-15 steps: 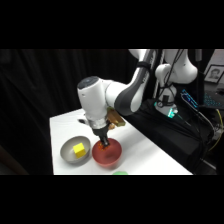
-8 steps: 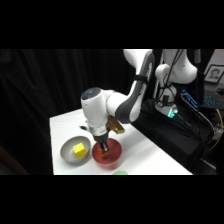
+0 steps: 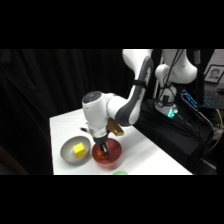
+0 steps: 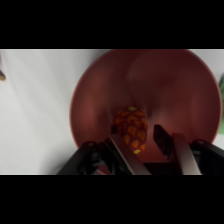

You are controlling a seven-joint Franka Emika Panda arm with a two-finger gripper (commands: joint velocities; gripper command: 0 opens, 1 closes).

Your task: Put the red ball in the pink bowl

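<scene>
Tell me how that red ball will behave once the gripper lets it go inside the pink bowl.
Being round, the red ball would probably roll, but the pink bowl curves inward, so it should settle near the bottom. It looks small beside the gripper, so it is likely light. Its patterned skin may grip rather than slip.

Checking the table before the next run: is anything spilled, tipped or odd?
Nothing stands out. The red ball sits inside the upright pink bowl between the hand's fingers; the yellow cube lies in the grey bowl.
</scene>
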